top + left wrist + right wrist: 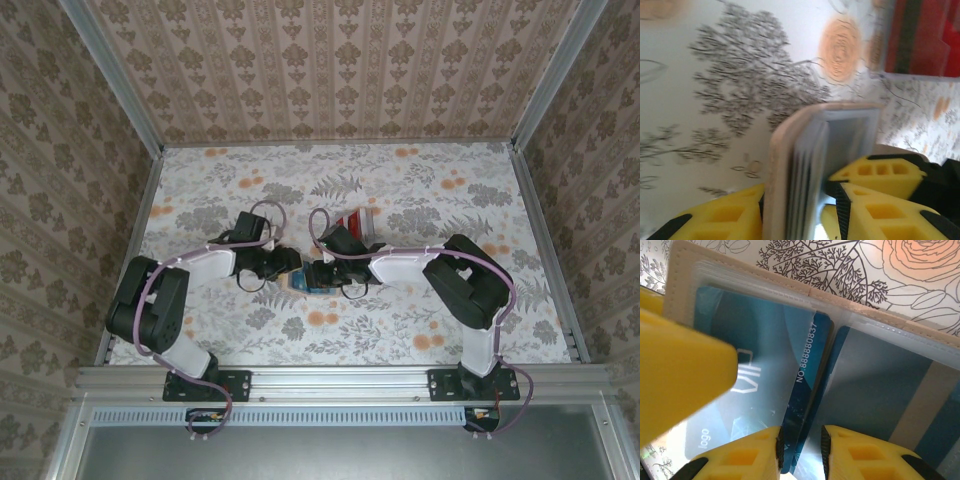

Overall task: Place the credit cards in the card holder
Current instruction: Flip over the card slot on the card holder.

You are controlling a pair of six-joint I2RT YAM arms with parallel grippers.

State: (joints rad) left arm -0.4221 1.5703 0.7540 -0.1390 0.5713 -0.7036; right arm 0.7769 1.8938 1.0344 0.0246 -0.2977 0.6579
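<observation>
Top external view: on the floral table (420,180), the left gripper (287,263) is closing around the tan card holder (790,165), mid-table. The right gripper (801,452) straddles the edge of a blue card (765,370) at the holder's clear pocket. Red cards (357,222) lie stacked just behind.

Left arm (150,305): elbow raised out to the left, forearm reaching inward toward the table's middle.
Right arm (470,285): elbow raised out to the right, forearm reaching inward.
Left gripper (287,264): low, close against the right one; yellow fingers (715,220) closing around the card holder (805,165).
Right gripper (320,272): fingers (740,460) drawn close, narrow gap, blue credit card (755,370) edge running into it; clamp unclear.
</observation>
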